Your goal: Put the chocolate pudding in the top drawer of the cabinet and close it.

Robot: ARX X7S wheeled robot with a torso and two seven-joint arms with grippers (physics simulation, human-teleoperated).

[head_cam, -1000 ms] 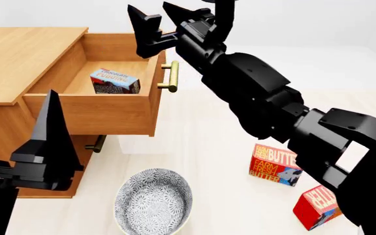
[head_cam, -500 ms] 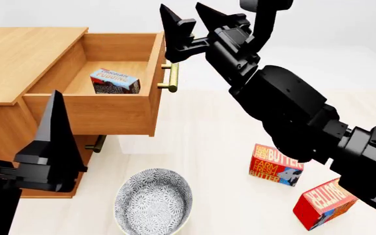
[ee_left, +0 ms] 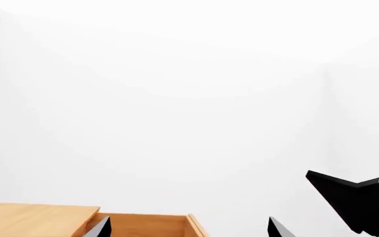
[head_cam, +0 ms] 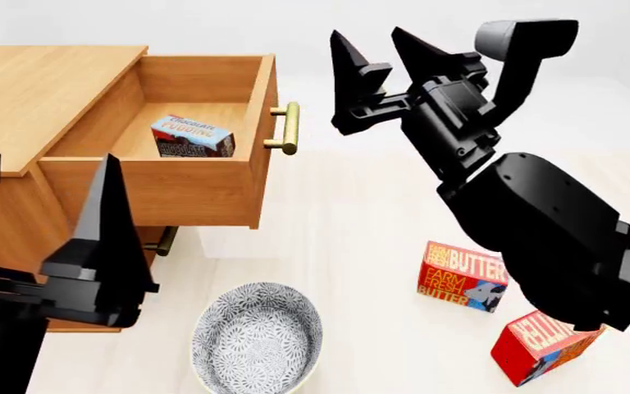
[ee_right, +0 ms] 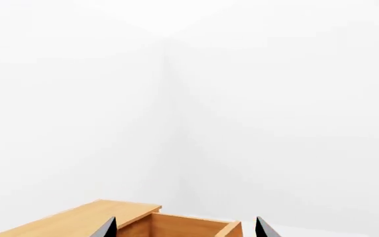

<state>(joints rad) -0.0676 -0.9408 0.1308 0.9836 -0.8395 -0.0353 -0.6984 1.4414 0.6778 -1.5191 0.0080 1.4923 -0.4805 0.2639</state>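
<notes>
Just left of the right end effector [head_cam: 376, 61], whose fingers are standing apart and empty, the handle [head_cam: 285, 129] is waiting for a flat, square push to shut the top drawer [head_cam: 184, 176] over the pudding [head_cam: 191, 136].

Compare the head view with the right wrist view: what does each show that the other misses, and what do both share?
Only the head view shows the chocolate pudding lying in the open top drawer, its brass handle, the patterned bowl, two butter boxes and both open grippers. Only the right wrist view shows the white wall corner beyond. Both show the cabinet top and the drawer's wooden walls.
</notes>
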